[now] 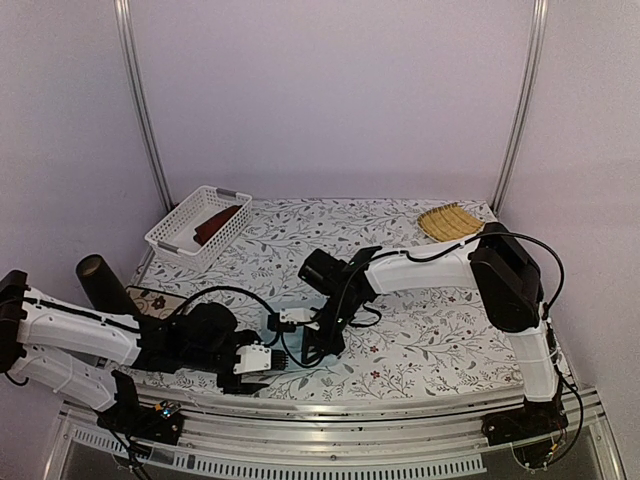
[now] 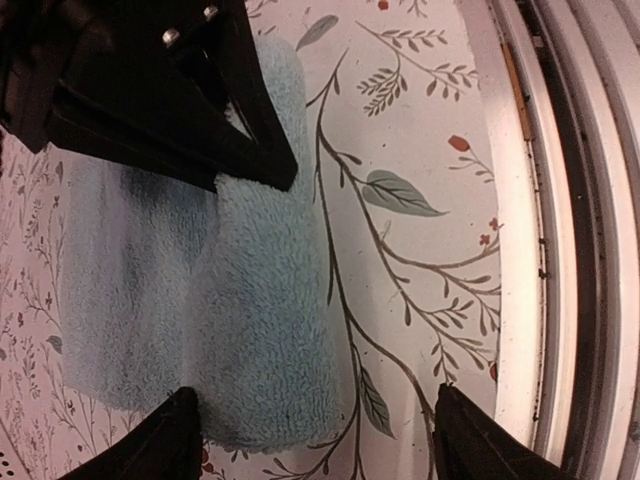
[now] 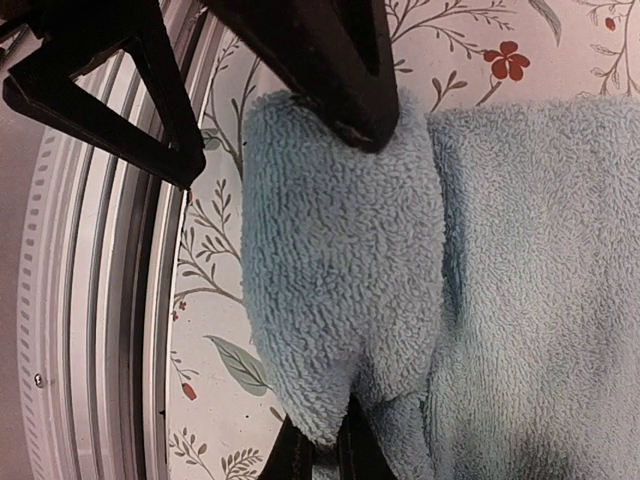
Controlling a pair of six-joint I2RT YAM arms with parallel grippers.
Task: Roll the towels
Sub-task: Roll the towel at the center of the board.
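The blue towel [image 2: 200, 300] is lying by the counter's [image 2: 420, 120] near edge, its rolled part running along that edge between the tools. The right tool [image 3: 320, 450] is pinching one end; the left tool [image 2: 310, 455] is straddling the other, released.

Left arm [image 1: 70, 325] and right arm [image 1: 420, 270] show white links, black joints, looping cables

The light blue towel [image 3: 340, 260] is recorded as plain, unpatterned. The rust-red towel [image 1: 215, 225] is seen in a white lattice basket [image 1: 178, 246]. The counter [image 1: 430, 340] is printed white with grey-green vines, red flowers. The mat [image 1: 450, 220] is noted yellow.
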